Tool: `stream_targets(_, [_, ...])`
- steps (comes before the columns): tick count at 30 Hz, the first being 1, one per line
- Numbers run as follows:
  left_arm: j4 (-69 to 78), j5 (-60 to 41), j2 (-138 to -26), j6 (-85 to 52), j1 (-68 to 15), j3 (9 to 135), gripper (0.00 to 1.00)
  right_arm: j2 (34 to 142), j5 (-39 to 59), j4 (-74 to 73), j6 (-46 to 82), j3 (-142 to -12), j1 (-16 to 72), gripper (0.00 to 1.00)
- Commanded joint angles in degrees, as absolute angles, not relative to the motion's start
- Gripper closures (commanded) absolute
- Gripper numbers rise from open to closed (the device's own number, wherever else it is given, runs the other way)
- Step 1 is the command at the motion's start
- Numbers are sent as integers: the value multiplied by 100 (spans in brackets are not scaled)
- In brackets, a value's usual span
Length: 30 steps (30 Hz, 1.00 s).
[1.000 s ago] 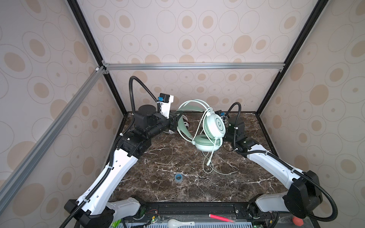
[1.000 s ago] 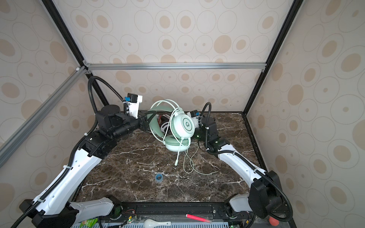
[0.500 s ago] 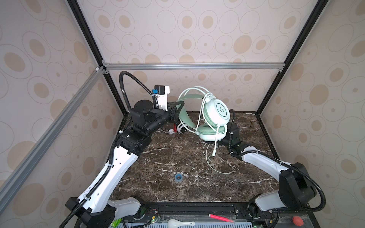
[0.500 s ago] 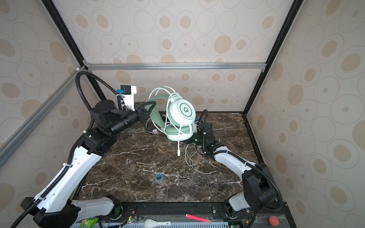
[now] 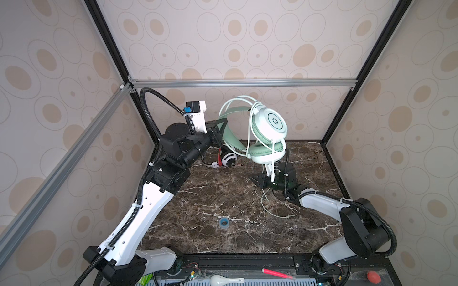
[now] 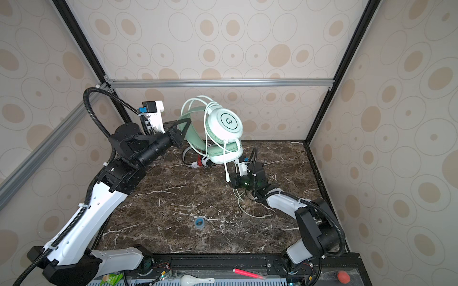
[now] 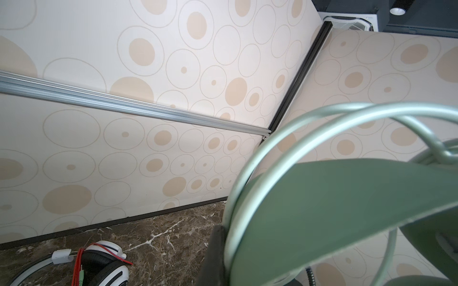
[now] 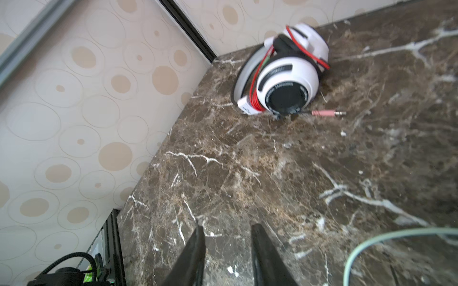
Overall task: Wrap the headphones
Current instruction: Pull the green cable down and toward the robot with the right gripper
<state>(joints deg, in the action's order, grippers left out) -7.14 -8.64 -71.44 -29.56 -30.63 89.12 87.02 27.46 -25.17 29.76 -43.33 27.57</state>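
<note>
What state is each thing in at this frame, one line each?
mint-green headphones: lifted off the table, held by the headband in the left gripper.
pale cord: partly looped round the headset, rest trailing on the table.
white-and-black headphones: lying on the table, red cord wound around them.
left gripper: shut on the headband.
right gripper: open, empty, low over the table.

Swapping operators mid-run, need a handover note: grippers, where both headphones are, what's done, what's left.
Left gripper: shut on the headband of the mint headphones, holding them raised above the back of the table.
Right gripper: open, empty, low over the table beneath them.
White-and-black headphones: lying at the back, red cord wound around them; looks done.
To do: the pale cord trails loose on the table; grab it and wrap it.
</note>
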Motion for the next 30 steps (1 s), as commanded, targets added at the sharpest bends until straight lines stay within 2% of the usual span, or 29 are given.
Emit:
stream_targets(1, [-43,-577,-7165,-3355,-3050,9292,100,8775,2822,-2867,3203,-4064,2740,68])
stream_targets(4, [-90,-373,-7267,-3396,-3043,9397,100,8737,2777,-2911,3249,-3945,2768,71])
stream_targets(11, [44,92,-7383,-3813,-2798,9320,100,8516,2547,-2513,3090,-3802,2940,96])
stream_targets(13, [11,259,-7471,-3877,-2738,9413,100,8377,2376,-2196,2932,-3801,3030,100])
stream_targets(22, [-499,1590,-7883,-3811,-2531,9704,100,7475,1672,-501,2096,-3864,3631,100])
stream_targets(30, [-662,2355,-8292,-3377,-2408,9706,100,6764,1060,1174,1284,-4306,4628,100])
